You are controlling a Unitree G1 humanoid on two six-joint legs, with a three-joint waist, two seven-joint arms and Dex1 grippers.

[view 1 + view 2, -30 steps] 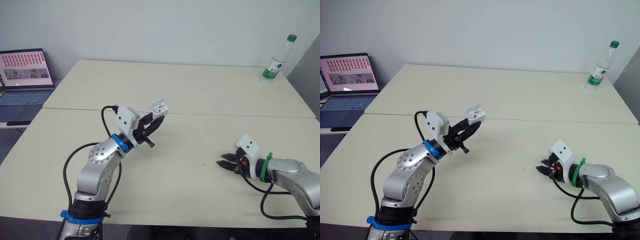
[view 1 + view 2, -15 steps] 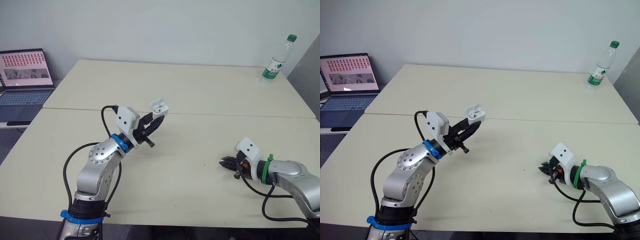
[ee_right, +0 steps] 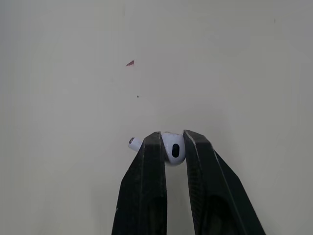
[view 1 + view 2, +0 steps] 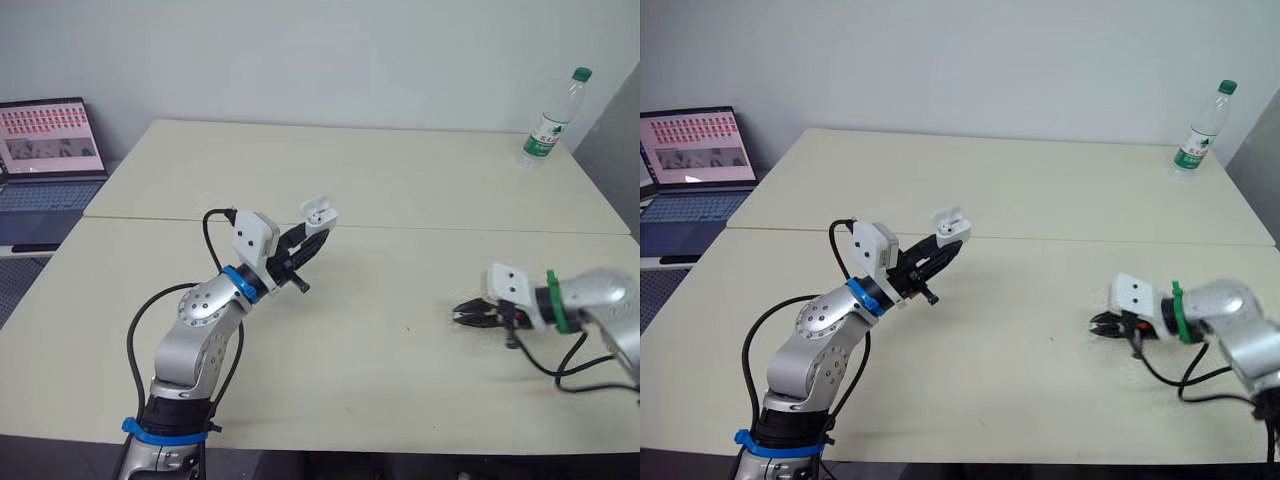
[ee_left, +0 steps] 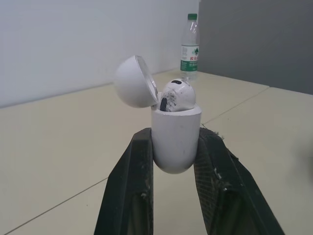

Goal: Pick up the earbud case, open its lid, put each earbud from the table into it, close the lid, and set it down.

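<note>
White plastic, all the task pieces. The small rounded white earbud case (image 5: 176, 139) is clamped between the left gripper (image 4: 312, 232) fingers and held up above the pale tabletop (image 4: 400, 180), left of centre. Its domed lid (image 5: 134, 82) is hinged back, and one white earbud (image 5: 177, 95) is already seated in the mouth.

Change since a second ago: my right arm has swung out to the right and its wrist has come up, while the right gripper (image 4: 466, 313) tips have barely shifted. The black fingers (image 3: 149, 161) are now pinched on the second white earbud (image 3: 172, 148). I judge it is just off the table, but the gap is hard to read. So the pick looks done, and what's left is carry, insert, close and set down.

Orientation:
- **Case:** its long axis runs along the left fingers, with the mouth pointing straight up, square to the fingers.
- **Held earbud:** it lies crosswise to the right fingers, with the head between the pads and the stem tip poking out past one finger.

It'll likely need turning stem-first before it goes into the case.
</note>
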